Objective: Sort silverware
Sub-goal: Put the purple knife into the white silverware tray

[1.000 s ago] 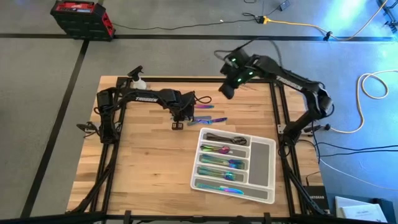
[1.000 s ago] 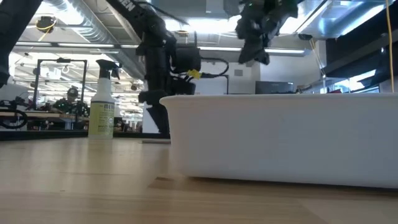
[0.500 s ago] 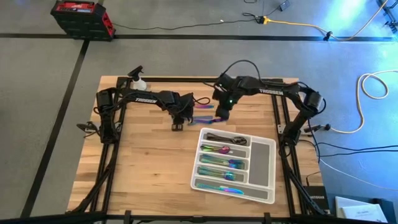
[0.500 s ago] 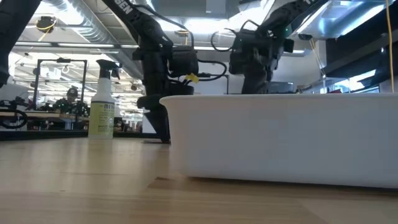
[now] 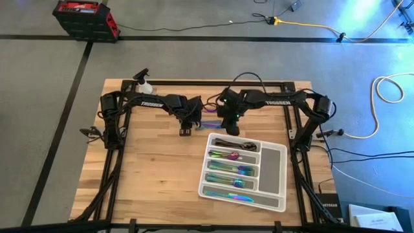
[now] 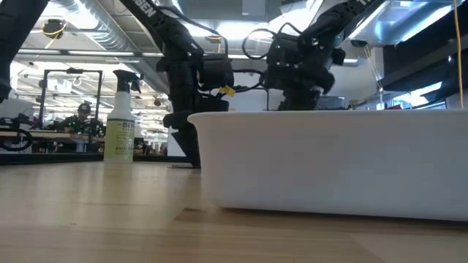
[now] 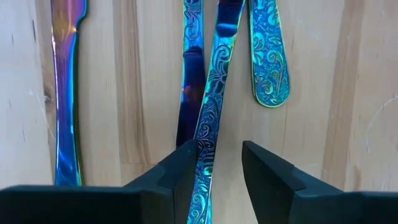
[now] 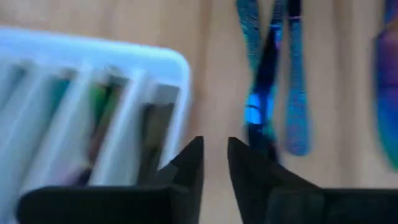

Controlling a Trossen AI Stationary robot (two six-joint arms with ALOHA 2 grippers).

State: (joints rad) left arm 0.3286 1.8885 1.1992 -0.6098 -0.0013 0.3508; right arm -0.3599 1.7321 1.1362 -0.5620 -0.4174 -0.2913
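Several loose pieces of iridescent silverware (image 5: 211, 118) lie flat on the wooden table beyond the tray's far left corner. My left gripper (image 5: 185, 129) points down over them, open. In its wrist view the fingers of my left gripper (image 7: 217, 162) stand on either side of one slanted patterned handle (image 7: 211, 112). That handle lies across a dark blue piece (image 7: 189, 74). My right gripper (image 5: 231, 127) hangs just right of the pile, by the white tray (image 5: 279, 162). In the right wrist view my right gripper (image 8: 214, 155) shows a narrow gap with nothing in it. My left gripper comes from above with the slanted handle between its open fingers, the handle lying flat on the table close against one finger (image 7: 186, 163). Whether that finger touches the handle, I cannot tell.
The tray's compartments hold sorted silverware (image 5: 229, 169); its long side compartment (image 5: 272, 169) shows bare. A spray bottle (image 5: 143, 83) stands at the table's far left. In the low view the tray wall (image 6: 329, 161) hides my right gripper's fingertips.
My right gripper has come down from high over the table's far right part, moving left and nearer, to the loose silverware by the tray's far corner, and its wrist has rolled.
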